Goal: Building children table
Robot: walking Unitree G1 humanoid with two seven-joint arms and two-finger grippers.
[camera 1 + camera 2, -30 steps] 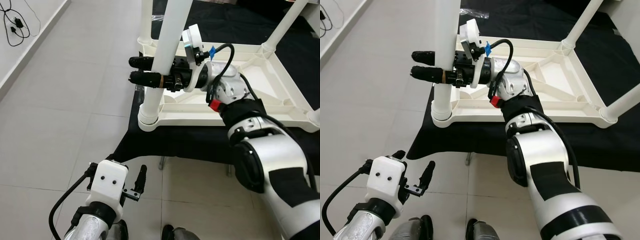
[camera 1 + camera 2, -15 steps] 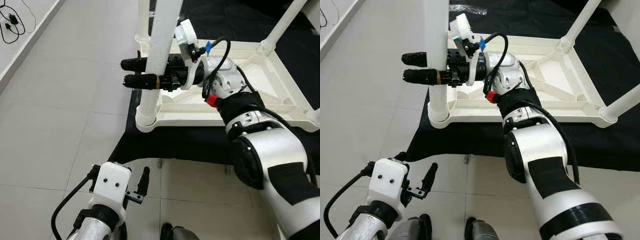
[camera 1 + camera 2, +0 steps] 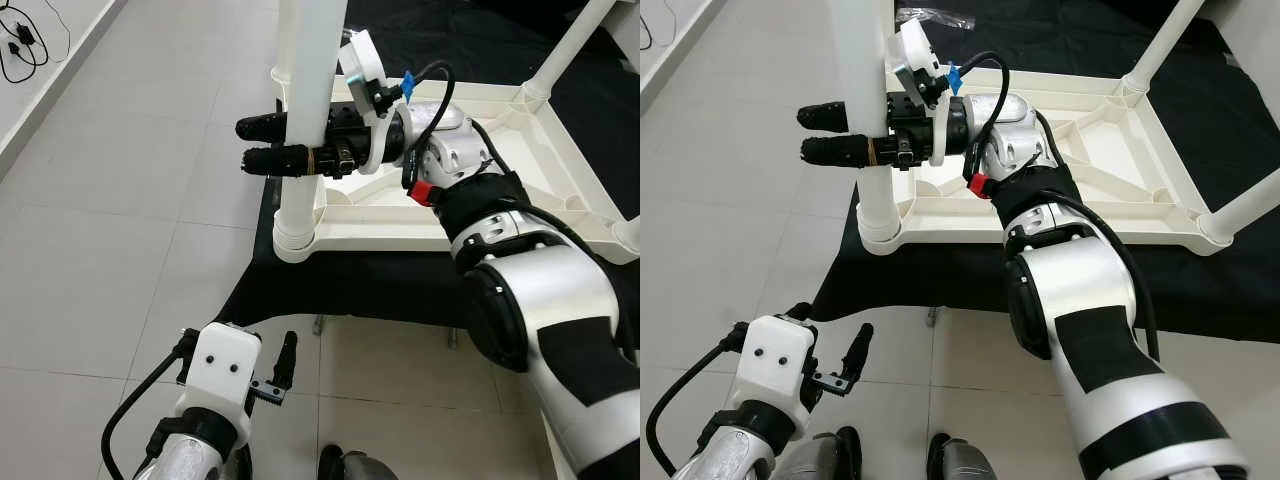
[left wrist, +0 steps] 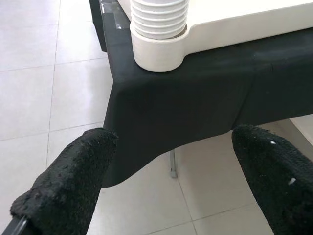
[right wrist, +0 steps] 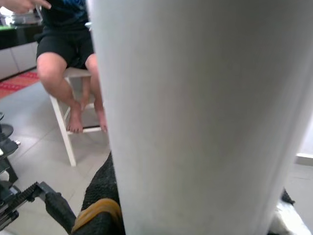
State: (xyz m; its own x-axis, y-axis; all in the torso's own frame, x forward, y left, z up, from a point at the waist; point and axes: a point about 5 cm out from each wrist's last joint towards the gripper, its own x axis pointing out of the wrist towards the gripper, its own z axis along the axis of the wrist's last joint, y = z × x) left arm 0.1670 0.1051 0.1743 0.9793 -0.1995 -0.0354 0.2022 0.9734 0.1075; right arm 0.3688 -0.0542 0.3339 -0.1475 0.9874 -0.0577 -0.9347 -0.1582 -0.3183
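Note:
A white children's table lies upside down on a black-covered platform. Its near-left leg stands almost upright in the corner socket. My right gripper reaches in from the right and is shut on that leg about halfway up, its black fingertips sticking out past the leg's left side. In the right wrist view the leg looms close. My left gripper hangs low over the floor tiles in front of the platform, open and holding nothing; in its wrist view the fingers frame the socket corner.
The black cloth drapes over the platform's front edge. Another table leg rises at the far right. A cable lies by the wall at the far left. A person sits on a white stool.
My right gripper has moved left with the leg, which now stands more upright than a second ago. The left gripper has stayed low.

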